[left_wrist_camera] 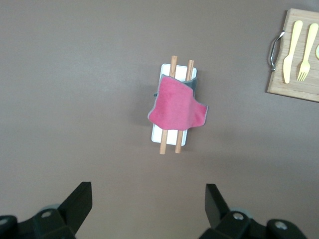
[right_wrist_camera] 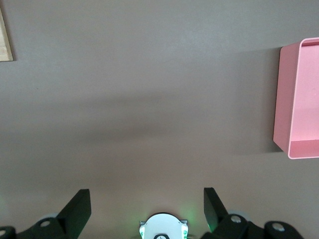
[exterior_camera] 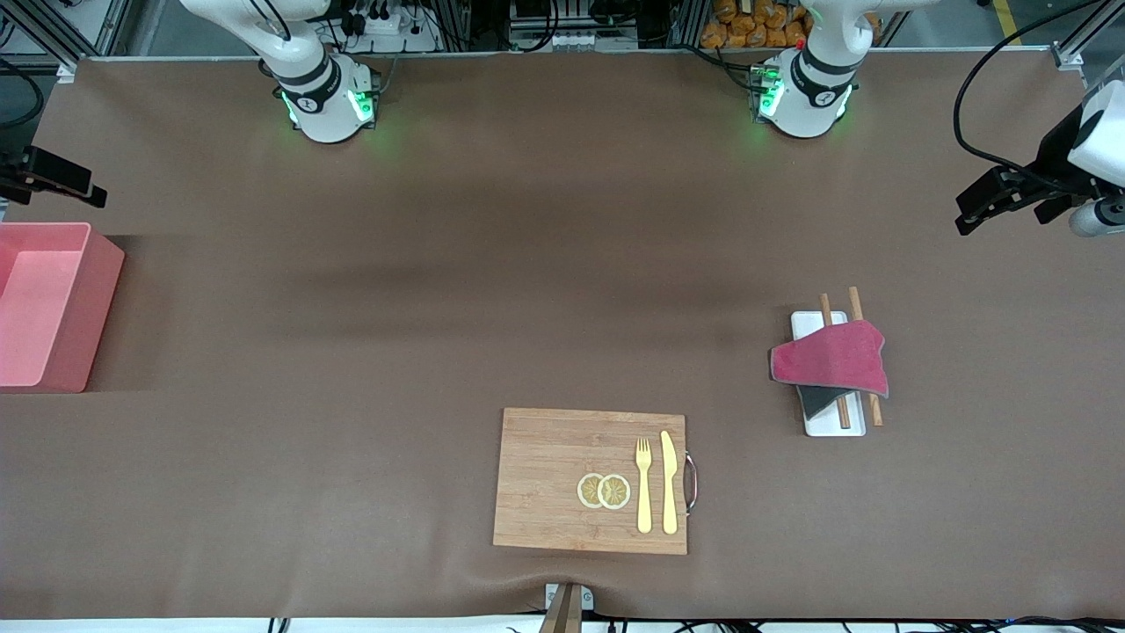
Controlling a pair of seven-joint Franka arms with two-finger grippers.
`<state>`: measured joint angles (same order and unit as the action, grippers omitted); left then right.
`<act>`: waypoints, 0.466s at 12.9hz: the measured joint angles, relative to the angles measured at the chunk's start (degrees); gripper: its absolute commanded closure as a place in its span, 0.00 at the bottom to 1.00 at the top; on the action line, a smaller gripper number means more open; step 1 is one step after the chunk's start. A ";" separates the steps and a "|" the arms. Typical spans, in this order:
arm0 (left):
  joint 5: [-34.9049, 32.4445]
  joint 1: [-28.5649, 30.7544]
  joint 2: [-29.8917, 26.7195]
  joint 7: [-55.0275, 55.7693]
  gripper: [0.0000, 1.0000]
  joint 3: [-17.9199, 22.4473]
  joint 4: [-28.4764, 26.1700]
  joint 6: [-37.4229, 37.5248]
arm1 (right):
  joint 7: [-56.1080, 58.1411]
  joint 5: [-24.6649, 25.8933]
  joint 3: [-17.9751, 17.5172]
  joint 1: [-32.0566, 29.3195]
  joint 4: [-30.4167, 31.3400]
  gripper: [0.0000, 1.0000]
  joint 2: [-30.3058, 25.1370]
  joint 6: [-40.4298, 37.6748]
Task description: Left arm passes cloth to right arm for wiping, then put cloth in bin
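The crimson cloth (exterior_camera: 831, 356) lies draped over two wooden chopsticks (exterior_camera: 852, 303) on a flat white tray (exterior_camera: 835, 426), toward the left arm's end of the table; its dark grey underside peeks out at one edge. The left wrist view shows the cloth (left_wrist_camera: 175, 105) from high above. My left gripper (exterior_camera: 971, 211) hangs open and empty high over that end of the table (left_wrist_camera: 148, 186). The pink bin (exterior_camera: 48, 303) stands at the right arm's end and also shows in the right wrist view (right_wrist_camera: 296, 99). My right gripper (exterior_camera: 92, 195) (right_wrist_camera: 147, 191) is open and empty, up in the air by the bin.
A wooden board (exterior_camera: 562, 479) with a metal handle lies near the front camera, carrying a yellow fork (exterior_camera: 644, 483), a yellow knife (exterior_camera: 669, 482) and two lemon slices (exterior_camera: 604, 491). The brown table mat (exterior_camera: 439, 308) covers the whole table.
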<state>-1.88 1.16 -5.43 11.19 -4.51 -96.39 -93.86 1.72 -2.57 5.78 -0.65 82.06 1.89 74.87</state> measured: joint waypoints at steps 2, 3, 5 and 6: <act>0.00 -0.13 0.00 0.02 0.00 0.00 0.03 0.01 | 0.00 0.00 -0.06 0.07 -0.05 0.00 0.00 0.00; 0.00 -0.13 0.00 0.03 0.00 0.00 0.14 0.01 | 0.00 0.00 -0.10 0.12 -0.10 0.00 0.00 0.00; 0.00 -0.13 0.04 0.02 0.00 0.06 1.01 0.24 | 0.00 0.00 -0.08 0.11 -0.19 0.00 0.00 0.00; 0.00 -0.13 0.23 -0.03 0.00 0.08 1.63 0.69 | 0.00 0.00 -0.08 0.11 -0.21 0.00 0.00 0.00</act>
<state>-1.88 1.03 -5.20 11.16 -4.43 -94.76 -93.17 1.72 -2.57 5.70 -0.54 81.85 1.89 74.87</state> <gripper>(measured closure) 0.000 0.000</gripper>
